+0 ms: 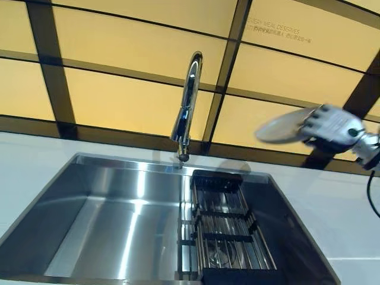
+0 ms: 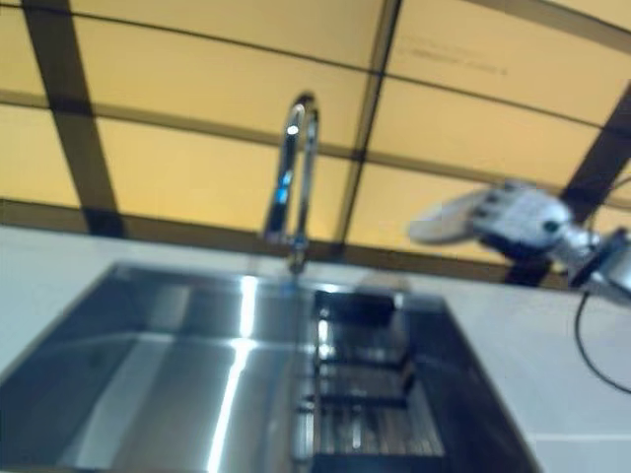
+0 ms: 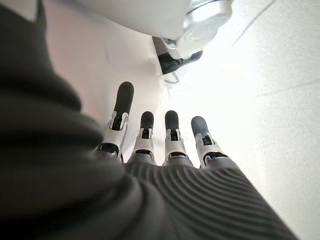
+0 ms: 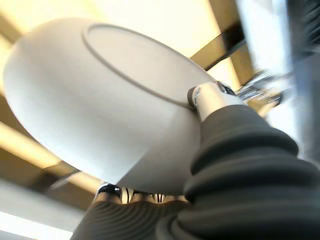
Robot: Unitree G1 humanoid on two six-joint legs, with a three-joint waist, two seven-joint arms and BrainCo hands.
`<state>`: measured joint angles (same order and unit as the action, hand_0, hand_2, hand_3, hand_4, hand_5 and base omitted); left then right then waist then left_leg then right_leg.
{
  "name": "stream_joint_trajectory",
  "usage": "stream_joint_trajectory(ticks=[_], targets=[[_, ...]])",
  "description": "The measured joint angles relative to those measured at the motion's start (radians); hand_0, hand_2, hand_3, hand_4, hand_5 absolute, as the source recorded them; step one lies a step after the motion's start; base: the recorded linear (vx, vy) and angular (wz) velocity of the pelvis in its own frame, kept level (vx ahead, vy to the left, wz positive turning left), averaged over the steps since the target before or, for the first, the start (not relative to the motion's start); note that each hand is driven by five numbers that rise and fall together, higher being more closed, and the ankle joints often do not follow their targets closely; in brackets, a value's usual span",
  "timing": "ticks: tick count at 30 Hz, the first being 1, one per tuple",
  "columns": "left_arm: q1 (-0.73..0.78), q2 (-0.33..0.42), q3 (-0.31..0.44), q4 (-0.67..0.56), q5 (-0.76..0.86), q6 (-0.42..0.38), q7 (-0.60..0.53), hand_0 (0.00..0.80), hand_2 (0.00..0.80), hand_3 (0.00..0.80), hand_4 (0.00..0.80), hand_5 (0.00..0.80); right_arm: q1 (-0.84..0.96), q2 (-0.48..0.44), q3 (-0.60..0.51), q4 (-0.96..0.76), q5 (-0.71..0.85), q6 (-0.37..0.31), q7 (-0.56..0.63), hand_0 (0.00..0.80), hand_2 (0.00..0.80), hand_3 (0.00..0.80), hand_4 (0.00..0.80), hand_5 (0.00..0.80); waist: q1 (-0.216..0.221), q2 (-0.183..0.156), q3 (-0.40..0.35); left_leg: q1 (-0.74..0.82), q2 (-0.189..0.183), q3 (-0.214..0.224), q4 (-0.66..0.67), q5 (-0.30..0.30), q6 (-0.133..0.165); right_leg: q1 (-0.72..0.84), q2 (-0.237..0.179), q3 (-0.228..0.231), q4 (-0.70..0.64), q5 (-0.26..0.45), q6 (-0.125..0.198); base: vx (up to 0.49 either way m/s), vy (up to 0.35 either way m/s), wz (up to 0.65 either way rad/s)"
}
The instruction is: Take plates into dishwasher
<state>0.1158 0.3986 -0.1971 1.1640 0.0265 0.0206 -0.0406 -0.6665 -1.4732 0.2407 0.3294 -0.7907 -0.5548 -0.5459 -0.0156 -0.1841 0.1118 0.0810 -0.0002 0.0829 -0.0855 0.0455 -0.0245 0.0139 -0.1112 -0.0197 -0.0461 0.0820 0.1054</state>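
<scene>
Steel sink (image 1: pixel 119 219) and its drying rack (image 1: pixel 228 234) are seen below as a white plate (image 1: pixel 285 127) is held aloft in the right robot hand (image 1: pixel 332 127); loading remains undone, no dishwasher visible. Left robot hand (image 3: pixel 165 145) hangs relaxed, empty.

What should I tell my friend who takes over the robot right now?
Right hand: shut on a white plate, held in the air above the counter right of the sink.
Left hand: open, fingers straight, holding nothing, seen only in its wrist view.
Done: one plate picked up.
Left: carry it to the dishwasher, which shows in no view. The dark rack in the sink shows no plates.
</scene>
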Motion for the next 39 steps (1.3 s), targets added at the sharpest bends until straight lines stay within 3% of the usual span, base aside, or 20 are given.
stream_joint_trajectory(ticks=[6,8,10,13,15,17,18,19,20,21,22,23,25,26,28,30,32,33,34,39], targets=[[0.001,0.002,-0.02,0.009,0.004,0.027,-0.008,0.0,0.0,0.0,0.0,0.0,0.043,-0.002,-0.119,0.004,0.314,0.039,-0.045,0.8,0.8,0.8,0.8,0.8,-0.022,0.017,0.031,-0.004,0.001,0.021,-0.002,-0.003,0.016,-0.067,0.029,0.026,0.012,0.102,0.083,-0.031,0.065,-0.59],[0.004,-0.003,-0.041,0.012,0.004,0.034,-0.011,0.0,0.0,0.0,0.0,0.0,0.048,0.017,-0.212,0.006,0.539,0.055,-0.033,0.8,0.8,0.8,0.8,0.8,-0.019,0.035,0.047,-0.006,0.018,0.054,-0.005,0.004,0.035,-0.072,0.036,-0.023,-0.043,0.16,0.154,-0.096,0.046,-0.89],[0.014,-0.012,-0.045,0.012,0.003,0.033,-0.011,0.0,0.0,0.0,0.0,0.0,0.049,0.086,-0.317,-0.007,0.767,0.066,-0.023,0.8,0.8,0.8,0.8,0.8,-0.013,0.072,0.053,-0.005,0.062,0.11,-0.005,0.006,0.035,-0.079,0.043,-0.161,0.104,0.05,0.029,-0.076,0.007,-0.51],[0.012,-0.015,-0.09,0.011,0.001,0.031,-0.01,0.0,0.0,0.0,0.0,0.0,0.053,0.153,-0.421,-0.018,0.959,0.094,-0.006,0.8,0.8,0.8,0.8,0.8,0.007,0.109,0.023,-0.003,0.121,0.171,0.0,0.007,0.023,-0.068,0.011,-0.228,0.294,-0.074,0.026,-0.069,-0.011,-0.48],[0.013,0.002,-0.105,0.01,0.0,0.029,-0.01,0.0,0.0,0.0,0.0,0.0,0.06,0.215,-0.461,-0.07,1.056,0.111,-0.002,0.8,0.8,0.8,0.8,0.8,0.031,0.086,-0.005,-0.003,0.13,0.214,0.002,0.007,0.013,-0.02,-0.04,-0.269,0.291,-0.084,0.025,-0.101,-0.047,-0.8],[0.011,0.005,-0.107,0.018,-0.001,0.032,-0.015,0.0,0.0,0.0,0.0,0.0,0.068,0.308,-0.47,-0.118,1.124,0.112,0.019,0.8,0.8,0.8,0.8,0.8,0.053,0.068,-0.014,-0.007,0.109,0.214,0.009,0.005,0.0,-0.012,-0.016,-0.261,0.197,-0.08,0.025,-0.141,-0.082,-1.17],[0.008,0.002,-0.114,0.025,-0.001,0.033,-0.021,0.0,0.0,0.0,0.0,0.0,0.073,0.344,-0.471,-0.125,1.156,0.12,0.027,0.8,0.8,0.8,0.8,0.8,0.053,0.062,-0.017,-0.024,0.077,0.221,0.01,-0.009,0.013,-0.013,-0.012,-0.246,0.146,-0.067,0.019,-0.062,-0.093,-1.29],[0.007,-0.01,-0.114,0.033,-0.002,0.033,-0.024,0.0,0.0,0.0,0.0,0.0,0.084,0.399,-0.479,-0.126,1.199,0.142,0.039,0.8,0.8,0.8,0.8,0.8,0.054,0.062,-0.018,-0.03,0.035,0.224,-0.009,-0.007,0.032,-0.012,-0.002,-0.22,0.05,-0.028,0.062,-0.074,-0.123,-1.18],[0.01,-0.018,-0.109,0.037,-0.005,0.033,-0.018,0.0,0.0,0.0,0.0,0.0,0.101,0.455,-0.479,-0.126,1.227,0.164,0.049,0.8,0.8,0.8,0.8,0.8,0.045,0.086,-0.011,-0.043,0.082,0.244,-0.007,0.002,0.03,-0.009,0.005,-0.207,0.034,-0.003,0.1,-0.092,-0.155,-0.81],[0.005,-0.025,-0.103,0.038,-0.005,0.033,-0.017,0.0,0.0,0.0,0.0,0.0,0.143,0.482,-0.479,-0.126,1.248,0.181,0.058,0.8,0.8,0.8,0.8,0.8,0.027,0.104,-0.005,-0.05,0.108,0.255,0.003,0.013,0.025,-0.009,-0.016,-0.259,0.123,-0.031,0.057,-0.129,-0.152,-0.3],[0.003,-0.025,-0.103,0.038,-0.006,0.03,-0.016,0.0,0.0,0.0,0.0,0.0,0.163,0.493,-0.477,-0.127,1.255,0.19,0.066,0.8,0.8,0.8,0.8,0.8,0.029,0.11,-0.007,-0.051,0.118,0.271,0.004,0.017,0.022,-0.006,-0.037,-0.282,0.174,-0.036,0.059,-0.147,-0.199,-0.3],[-0.006,-0.017,-0.105,0.036,-0.005,0.022,-0.018,0.0,0.0,0.0,0.0,0.0,0.196,0.525,-0.474,-0.147,1.295,0.216,0.102,0.8,0.8,0.8,0.8,0.8,0.036,0.115,-0.012,-0.039,0.147,0.329,0.004,0.024,0.009,0.002,-0.104,-0.305,0.289,-0.045,0.071,-0.143,-0.22,-0.57],[-0.014,0.005,-0.105,0.034,-0.005,0.011,-0.016,0.0,0.0,0.0,0.0,0.0,0.213,0.577,-0.475,-0.203,1.357,0.229,0.155,0.8,0.8,0.8,0.8,0.8,0.043,0.102,-0.021,-0.043,0.177,0.369,0.007,0.037,-0.004,0.037,-0.151,-0.315,0.299,-0.033,0.082,-0.152,-0.271,-0.73],[-0.019,0.027,-0.104,0.035,-0.005,0.011,-0.015,0.0,0.0,0.0,0.0,0.0,0.239,0.635,-0.475,-0.254,1.395,0.23,0.196,0.8,0.8,0.8,0.8,0.8,0.042,0.077,-0.037,-0.043,0.181,0.389,0.003,0.055,-0.028,0.076,-0.148,-0.312,0.224,0.01,0.099,-0.158,-0.313,-0.72],[-0.031,0.02,-0.103,0.031,-0.005,0.011,-0.011,0.0,0.0,0.0,0.0,0.0,0.253,0.694,-0.457,-0.289,1.426,0.236,0.242,0.8,0.8,0.8,0.8,0.8,0.036,0.072,-0.043,-0.039,0.199,0.406,0.004,0.07,-0.021,0.098,-0.106,-0.317,0.118,0.006,0.101,-0.193,-0.39,-0.91],[-0.043,0.016,-0.092,0.047,-0.003,0.017,-0.006,0.0,0.0,0.0,0.0,0.0,0.272,0.719,-0.446,-0.291,1.448,0.249,0.266,0.8,0.8,0.8,0.8,0.8,0.021,0.072,-0.043,-0.043,0.207,0.416,0.004,0.077,-0.035,0.106,-0.085,-0.313,0.037,0.005,0.1,-0.233,-0.435,-0.86],[-0.043,0.014,-0.075,0.046,-0.002,0.023,-0.002,0.0,0.0,0.0,0.0,0.0,0.316,0.72,-0.425,-0.282,1.483,0.281,0.281,0.8,0.8,0.8,0.8,0.8,-0.005,0.075,-0.041,-0.045,0.224,0.44,0.016,0.084,-0.068,0.103,-0.065,-0.318,-0.017,-0.002,0.08,-0.207,-0.407,-0.61],[-0.046,0.016,-0.068,0.046,-0.001,0.023,0.002,0.0,0.0,0.0,0.0,0.0,0.33,0.722,-0.425,-0.282,1.492,0.287,0.287,0.8,0.8,0.8,0.8,0.8,-0.007,0.068,-0.04,-0.051,0.225,0.441,0.022,0.082,-0.102,0.109,-0.063,-0.315,-0.038,-0.015,0.059,-0.178,-0.346,-0.4],[-0.051,0.019,-0.055,0.045,0.0,0.022,0.008,0.0,0.0,0.0,0.0,0.0,0.335,0.738,-0.424,-0.278,1.492,0.288,0.297,0.8,0.8,0.8,0.8,0.8,-0.019,0.059,-0.035,-0.059,0.227,0.437,0.034,0.084,-0.111,0.104,-0.062,-0.321,-0.04,-0.044,0.044,-0.196,-0.35,-0.22],[-0.069,-0.008,-0.058,0.035,0.0,0.002,0.039,0.0,0.0,0.0,0.0,0.0,0.39,0.784,-0.399,-0.28,1.491,0.3,0.325,0.8,0.8,0.8,0.8,0.8,-0.029,0.099,-0.031,-0.061,0.254,0.377,0.025,0.107,-0.112,0.106,-0.02,-0.296,-0.042,-0.049,0.027,-0.165,-0.185,-0.01]])
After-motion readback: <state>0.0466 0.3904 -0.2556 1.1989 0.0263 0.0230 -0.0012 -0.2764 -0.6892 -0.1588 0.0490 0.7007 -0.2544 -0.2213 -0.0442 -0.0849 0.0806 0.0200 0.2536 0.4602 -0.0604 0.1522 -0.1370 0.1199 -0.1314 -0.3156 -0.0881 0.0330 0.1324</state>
